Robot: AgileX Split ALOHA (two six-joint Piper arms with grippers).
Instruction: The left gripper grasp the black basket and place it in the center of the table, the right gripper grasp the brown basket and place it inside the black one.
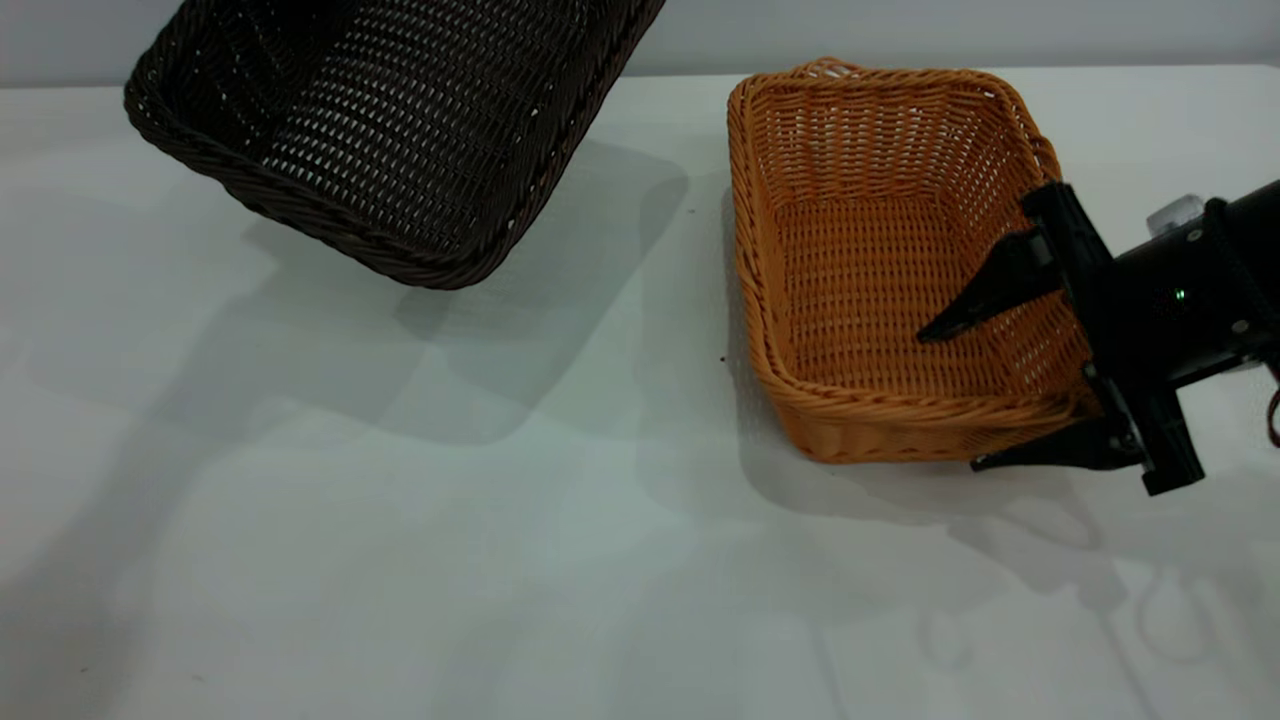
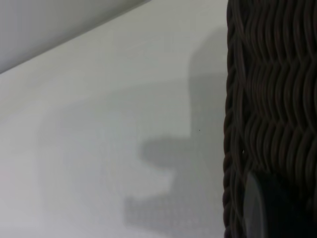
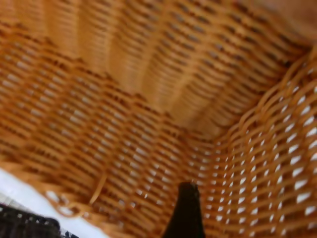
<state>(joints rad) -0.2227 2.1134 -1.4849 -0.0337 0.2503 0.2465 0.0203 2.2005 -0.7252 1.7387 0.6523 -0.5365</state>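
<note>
I see the black basket tilted above the table at far left – my left gripper only a blur against its weave, grip unclear – while my right gripper straddles the brown basket's near-right corner, fingers wide.

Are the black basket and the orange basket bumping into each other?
Apart. The exterior view shows bare table between the black basket and the brown basket.

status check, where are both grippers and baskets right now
Left gripper out of sight, black basket airborne, tilted. Right gripper open, straddling the brown basket wall; basket on the table. Nothing in the way.
</note>
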